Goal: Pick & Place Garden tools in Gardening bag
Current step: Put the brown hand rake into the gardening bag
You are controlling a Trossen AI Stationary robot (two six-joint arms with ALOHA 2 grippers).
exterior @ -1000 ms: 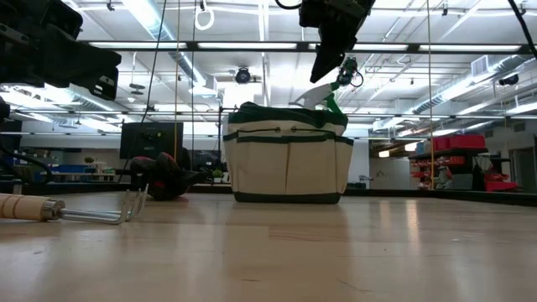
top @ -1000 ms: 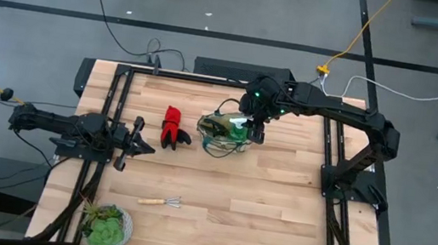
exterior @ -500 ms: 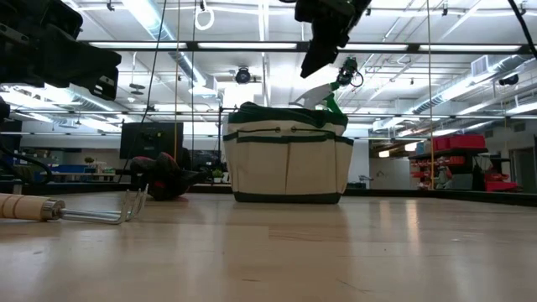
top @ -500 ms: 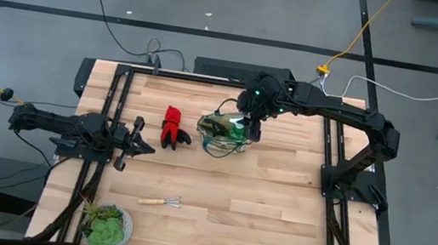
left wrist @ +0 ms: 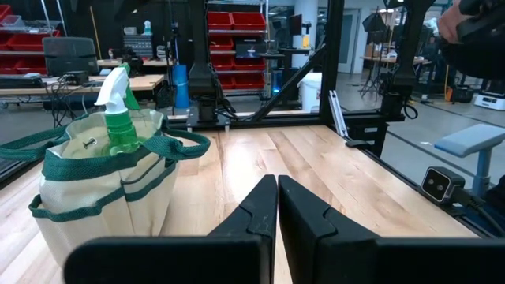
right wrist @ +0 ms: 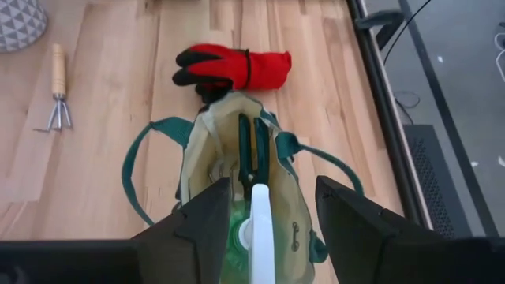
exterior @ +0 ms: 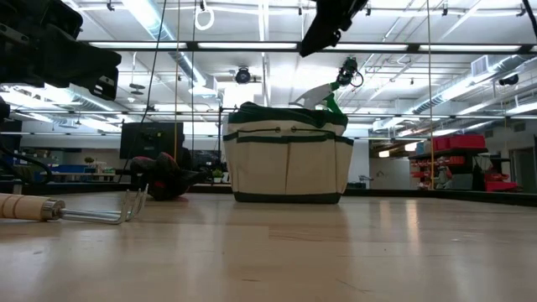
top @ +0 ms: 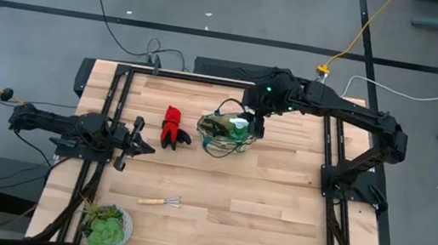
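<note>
The tan gardening bag (top: 222, 135) with green trim stands on the table, right of centre. The green spray bottle (right wrist: 254, 233) with the white nozzle stands in it, its top sticking out above the rim (exterior: 325, 92). The green-handled shears (right wrist: 252, 148) lie inside the bag. The red-and-black gloves (top: 172, 126) lie on the table just left of the bag. The wooden-handled rake (top: 161, 202) lies near the front. My right gripper (right wrist: 264, 221) is open and empty, above the bag and the bottle. My left gripper (left wrist: 277, 185) is shut and empty at the table's left edge (top: 143, 148). No brush or trowel shows.
A green succulent in a pale pot (top: 107, 225) stands at the near left corner. Bare wood lies between the bag and the front edge. The bag's thin loop handles (right wrist: 146, 158) hang out to its sides.
My right gripper has gone up, away from the spray bottle and the bag. The bottle stays standing in the bag.
</note>
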